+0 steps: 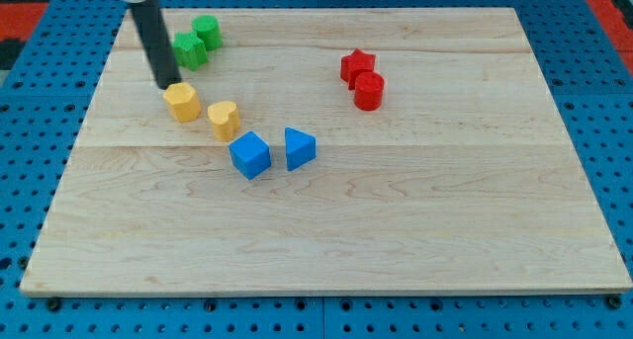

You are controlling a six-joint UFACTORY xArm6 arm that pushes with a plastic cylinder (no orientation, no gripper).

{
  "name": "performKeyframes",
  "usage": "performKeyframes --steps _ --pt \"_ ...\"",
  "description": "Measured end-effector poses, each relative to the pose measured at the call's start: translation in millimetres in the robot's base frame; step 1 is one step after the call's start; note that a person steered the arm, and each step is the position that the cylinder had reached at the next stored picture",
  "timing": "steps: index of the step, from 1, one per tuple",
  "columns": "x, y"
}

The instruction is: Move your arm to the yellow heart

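Observation:
The yellow heart (225,119) lies on the wooden board (396,230), left of centre. A yellow hexagon-like block (182,101) sits just to its upper left. My tip (165,85) rests at the top-left edge of that yellow hexagon block, touching or nearly touching it. The tip is about one block-width to the left and above the yellow heart, with the hexagon block between them.
Two green blocks (190,50) (207,31) sit just right of the rod, near the board's top left. A blue cube (249,154) and a blue triangular block (300,147) lie below the heart. A red star (357,65) and red cylinder (368,90) sit right of centre.

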State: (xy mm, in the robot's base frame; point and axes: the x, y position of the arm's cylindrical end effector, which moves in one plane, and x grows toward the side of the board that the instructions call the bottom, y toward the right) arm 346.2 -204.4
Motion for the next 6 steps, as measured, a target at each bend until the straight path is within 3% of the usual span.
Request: performKeyframes --steps 2,3,4,5,6 --pt "33.3 59.2" --pt "-11.6 52.8" --pt "11.5 163.0" --pt "49.9 218.1" --pt "55.9 185.5"
